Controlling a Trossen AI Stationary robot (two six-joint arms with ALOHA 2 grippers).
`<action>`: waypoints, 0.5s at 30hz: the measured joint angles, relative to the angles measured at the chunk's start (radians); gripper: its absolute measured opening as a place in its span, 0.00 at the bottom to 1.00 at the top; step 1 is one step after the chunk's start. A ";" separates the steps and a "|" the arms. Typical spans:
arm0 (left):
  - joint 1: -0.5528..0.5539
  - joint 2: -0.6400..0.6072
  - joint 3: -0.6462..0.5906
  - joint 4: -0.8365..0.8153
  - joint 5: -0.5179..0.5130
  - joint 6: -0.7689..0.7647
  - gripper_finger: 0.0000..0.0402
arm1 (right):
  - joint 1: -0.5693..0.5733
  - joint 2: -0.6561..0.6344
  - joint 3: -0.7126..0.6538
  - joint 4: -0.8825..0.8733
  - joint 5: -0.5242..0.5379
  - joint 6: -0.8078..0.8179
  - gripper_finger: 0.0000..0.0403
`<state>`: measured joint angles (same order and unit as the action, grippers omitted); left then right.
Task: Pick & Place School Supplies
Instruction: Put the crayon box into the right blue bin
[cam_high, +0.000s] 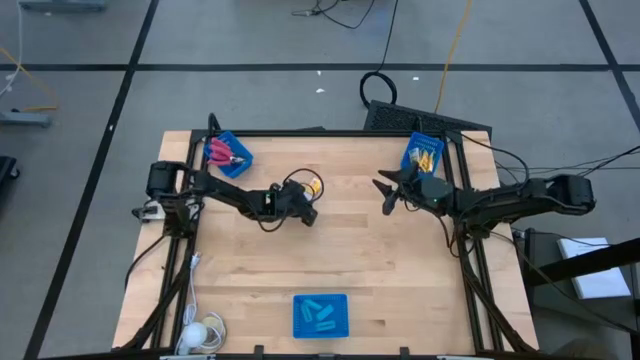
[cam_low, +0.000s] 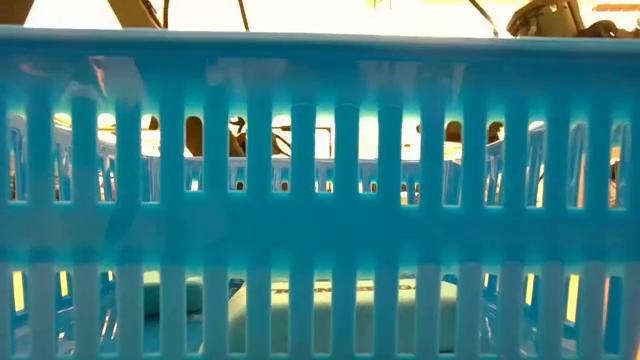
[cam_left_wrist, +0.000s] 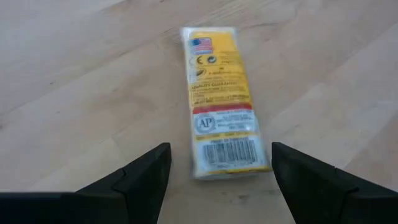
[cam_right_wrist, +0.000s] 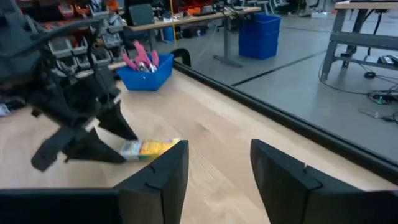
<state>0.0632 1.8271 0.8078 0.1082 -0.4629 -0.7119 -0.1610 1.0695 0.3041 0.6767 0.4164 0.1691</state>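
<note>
Left of centre in the high view, the left claw (cam_high: 308, 212) is seen spread open, low over the wooden surface (cam_high: 330, 255), with one yellow pack (cam_high: 313, 186) lying flat just ahead of its tips. By the left wrist view, the yellow pack (cam_left_wrist: 222, 102) lies between the lines of the two fingers (cam_left_wrist: 144, 177), long axis running roughly straight away from the claw, its near end level with the fingertips. The left arm is plainly the nearer. The right claw (cam_high: 388, 193) is held open, well apart toward centre right, empty. A short advance and closure across the pack's narrow width is judged to be what remains.
</note>
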 joint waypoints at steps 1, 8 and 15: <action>0.004 0.000 0.000 -0.002 0.000 -0.001 0.70 | -0.001 0.000 -0.007 0.000 0.000 0.000 0.40; 0.007 0.000 0.000 -0.002 0.019 0.128 0.70 | -0.001 0.000 -0.036 0.000 0.003 0.001 0.40; 0.028 0.000 0.000 -0.011 0.019 0.157 0.70 | -0.001 0.000 -0.036 0.000 0.004 0.001 0.40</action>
<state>0.0908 1.8271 0.8078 0.0974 -0.4437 -0.5546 -0.1623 1.0695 0.2684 0.6769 0.4202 0.1703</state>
